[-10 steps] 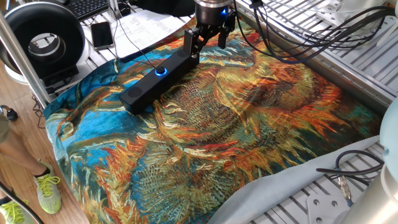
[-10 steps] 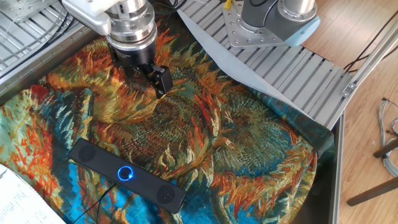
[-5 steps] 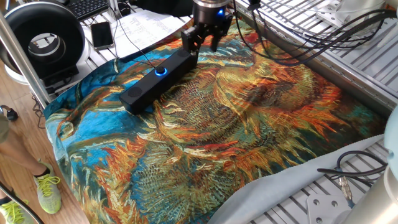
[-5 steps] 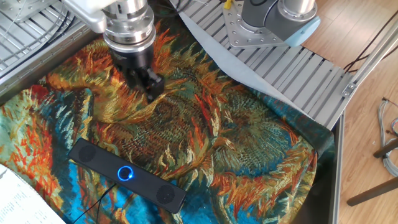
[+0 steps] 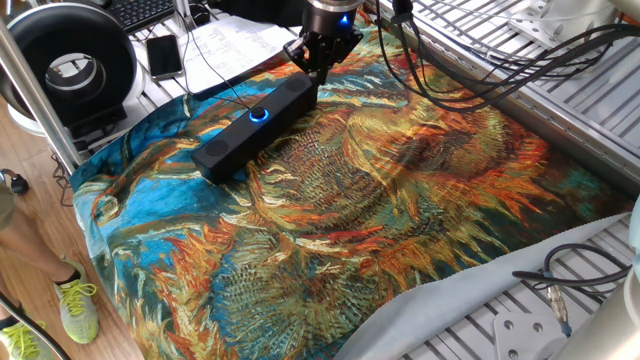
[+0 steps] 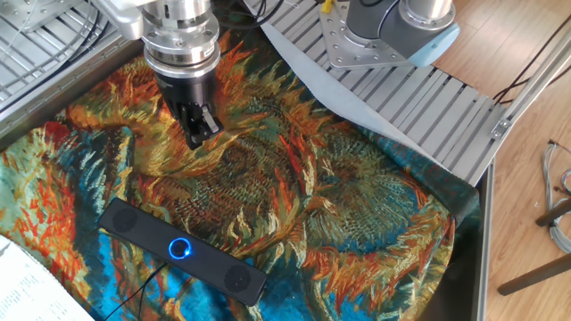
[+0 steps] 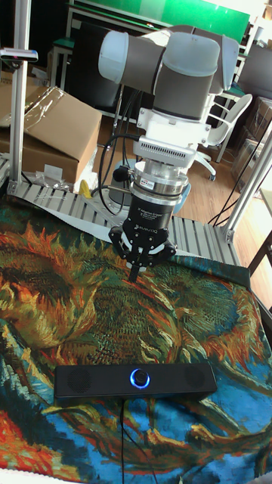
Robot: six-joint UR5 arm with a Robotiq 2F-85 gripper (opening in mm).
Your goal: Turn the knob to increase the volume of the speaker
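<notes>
- While our gripper (image 7: 137, 274) hangs above the sunflower-print cloth (image 6: 339, 205), we see its two fingers pressed together with nothing between them.
- We find the speaker (image 7: 134, 380) lying flat on that cloth, a long black bar, and the gripper is apart from it, touching nothing.
- On the speaker's upper face, at about the middle of its length, sits the knob (image 6: 181, 249), ringed in glowing blue; nothing touches it.
- From the tall fixed view the gripper is beyond the speaker, roughly in line with the knob; from one fixed view its tip (image 5: 322, 72) looks just beside the speaker's far end (image 5: 296, 92). It is well above the cloth.
- A thin black cable (image 7: 122, 446) runs from the speaker's near edge, below the knob, over the cloth.
- Beyond the speaker's other end, off the cloth, stands a big round black-and-white ring-shaped device (image 5: 68, 60); a flat black phone (image 5: 164, 55) lies just beside it, next to sheets of paper (image 5: 235, 45).
- The cloth covers the desk (image 6: 419, 94), whose ribbed metal surface shows past the cloth's edge.
</notes>
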